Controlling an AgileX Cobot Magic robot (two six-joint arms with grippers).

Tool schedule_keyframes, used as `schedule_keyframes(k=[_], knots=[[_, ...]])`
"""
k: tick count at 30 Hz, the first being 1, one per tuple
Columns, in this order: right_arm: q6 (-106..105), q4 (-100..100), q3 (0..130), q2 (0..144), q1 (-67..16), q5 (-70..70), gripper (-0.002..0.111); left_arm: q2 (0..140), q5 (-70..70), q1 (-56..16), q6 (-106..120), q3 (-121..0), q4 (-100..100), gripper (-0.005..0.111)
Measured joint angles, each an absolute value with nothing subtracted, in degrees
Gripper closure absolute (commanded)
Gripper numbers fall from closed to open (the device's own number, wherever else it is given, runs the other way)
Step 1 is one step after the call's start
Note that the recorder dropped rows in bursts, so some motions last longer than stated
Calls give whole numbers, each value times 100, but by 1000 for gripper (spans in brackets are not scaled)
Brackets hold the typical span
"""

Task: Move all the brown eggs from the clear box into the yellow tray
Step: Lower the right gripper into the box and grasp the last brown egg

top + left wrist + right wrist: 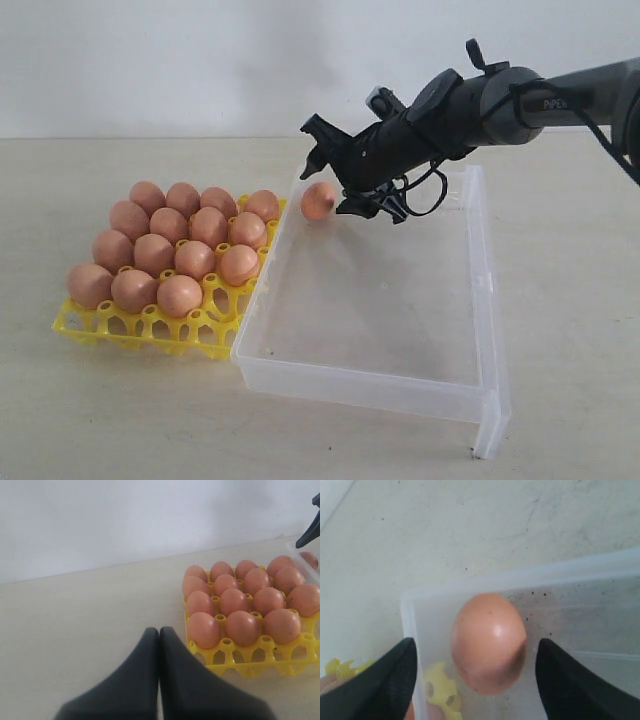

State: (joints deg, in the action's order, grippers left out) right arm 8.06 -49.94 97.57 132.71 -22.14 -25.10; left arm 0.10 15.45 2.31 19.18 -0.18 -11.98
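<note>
The right pincer (476,646) is wide open. One brown egg (489,642) sits between its fingers, touching neither, in a corner of the clear box (360,385). The other eggs (195,258) fill the yellow tray (130,330) beside it. The left pincer (159,645) is squeezed shut on nothing.

You're looking at a robot test bench, a lab sort of place more than a home or kitchen. A black arm (520,100) with white lettering on its link reaches in over a pale, matte desk (120,420), scuffed and speckled in the right wrist view. A plain white wall (200,60) runs along the desk's far edge. The props look staged: a yellow tray (150,330) of eggs (195,258) touching a clear box (350,385).
</note>
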Motion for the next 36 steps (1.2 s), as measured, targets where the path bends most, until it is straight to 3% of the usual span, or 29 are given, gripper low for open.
schedule_keyframes(k=[23, 25, 31, 36], knots=[[1097, -5122, 9857, 13550, -2200, -2368, 45, 10, 1545, 231, 1918, -18, -1198, 111], [1097, -5122, 9860, 13562, -2200, -2359, 57, 10, 1545, 231, 1918, -18, -1198, 111], [1097, -5136, 9860, 13597, -2200, -2321, 106, 10, 1545, 231, 1918, -18, -1198, 111], [1097, -5136, 9860, 13597, -2200, -2344, 108, 10, 1545, 231, 1918, -18, -1198, 111]])
